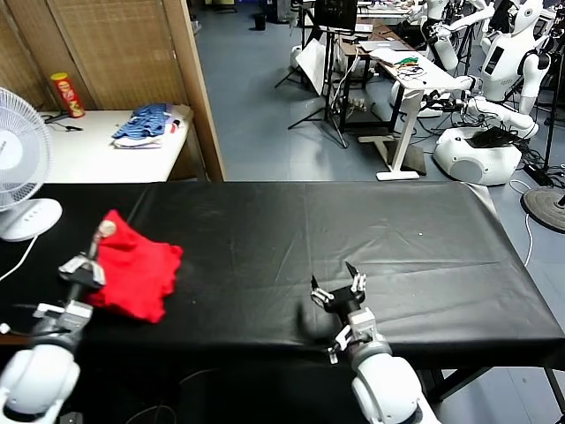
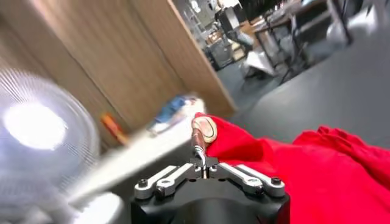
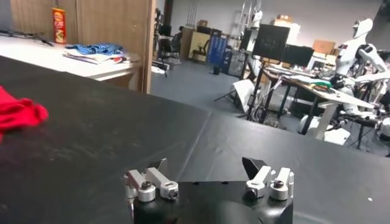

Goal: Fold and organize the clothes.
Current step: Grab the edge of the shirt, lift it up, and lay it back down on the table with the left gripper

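- The left end effector (image 1: 100, 237), pinched closed on the red T-shirt's (image 1: 137, 274) edge, risks slipping off thin cloth or dragging the bundle off the desk (image 1: 353, 230).
- The right end effector (image 1: 340, 296) rests wide open, empty.

The bright red T-shirt (image 1: 132, 272) lies bunched in a loose, crumpled heap near the left end of the black table, toward the robot's near edge. Its cloth is red, with a brown and beige print showing by the left gripper, soft folds and a rumpled lower edge hanging in uneven lobes. One corner at the far left is drawn up into a peak, higher than the rest of the heap. In the left wrist view the shirt (image 2: 317, 176) spreads as wrinkled red fabric
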